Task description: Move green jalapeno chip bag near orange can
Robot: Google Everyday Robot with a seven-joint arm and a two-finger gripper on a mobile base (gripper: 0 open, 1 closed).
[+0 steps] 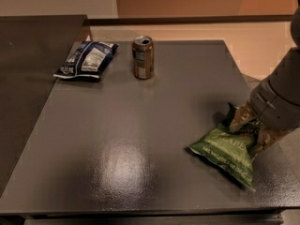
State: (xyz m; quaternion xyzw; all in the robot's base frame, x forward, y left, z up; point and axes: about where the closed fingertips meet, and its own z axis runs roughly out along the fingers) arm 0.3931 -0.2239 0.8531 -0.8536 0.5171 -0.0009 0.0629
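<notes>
Gripper [251, 130] at right-front of table [140, 139], fingers apparently pinching crumpled top end of green jalapeno chip bag [225, 153]; rest of bag lies flat. Orange can [143, 57] upright, well apart, far centre. Risks: slick foil slips from edge pinch; swinging bag topples can.

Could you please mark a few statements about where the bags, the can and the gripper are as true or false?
1. The orange can stands upright on the table. True.
2. The green jalapeno chip bag lies right beside the can. False: it lies well apart, toward the near right corner.
3. The dark blue snack bag lies left of the can. True.
4. The gripper is at the blue bag. False: it is at the green bag's far end.
</notes>
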